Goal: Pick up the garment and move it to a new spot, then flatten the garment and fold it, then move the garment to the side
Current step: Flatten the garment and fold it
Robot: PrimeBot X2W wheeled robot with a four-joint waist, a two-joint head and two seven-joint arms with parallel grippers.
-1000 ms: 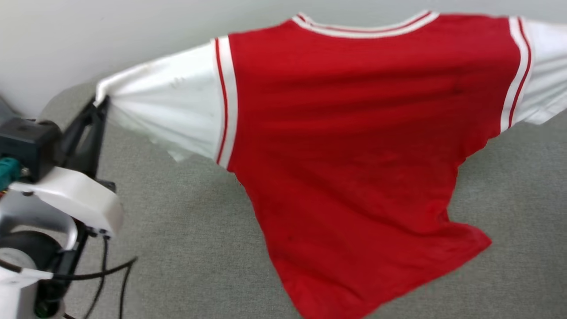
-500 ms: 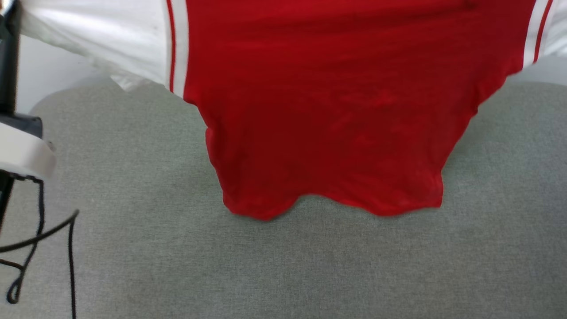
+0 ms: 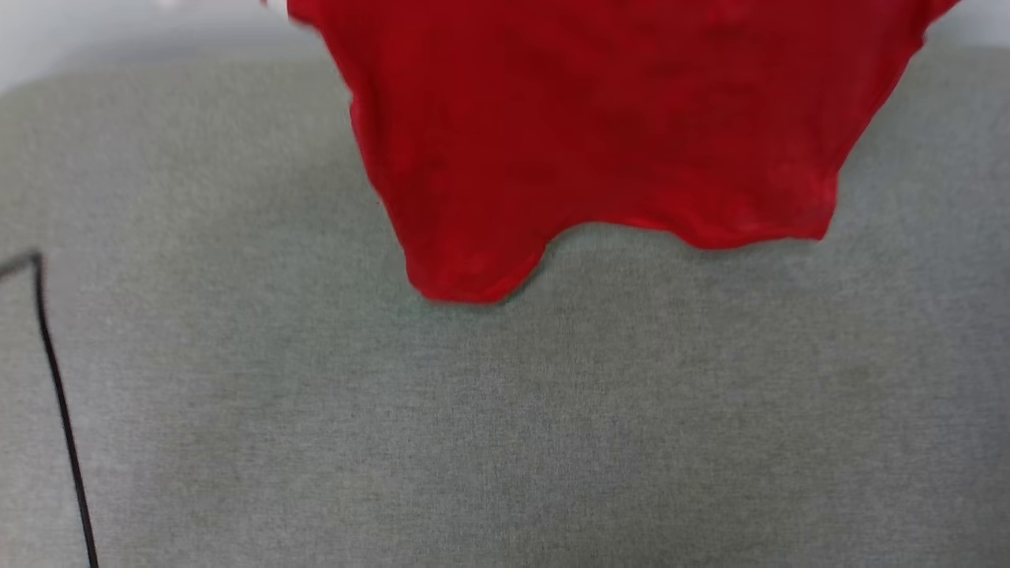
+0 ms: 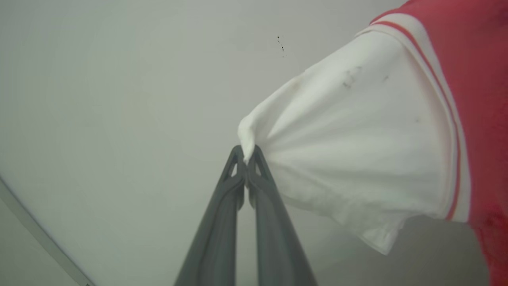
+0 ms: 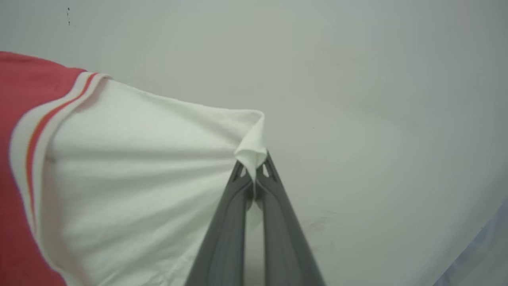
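Red jersey T-shirt [image 3: 600, 118] hangs spread between my two arms above the far edge of the grey fabric surface [image 3: 505, 442], hem low, can't tell if touching. L gripper [image 4: 247, 165] is pinched tight on one white sleeve tip [image 4: 249, 133], R gripper [image 5: 254, 174] likewise on the other sleeve tip [image 5: 251, 153]. Light, soft, stretchy knit, no stiffness; I'd judge sleeve-tip holds OK for spreading, shoulders or hem better for folding.

Even, soft light; head view motion-blurred; wrist views sharp.
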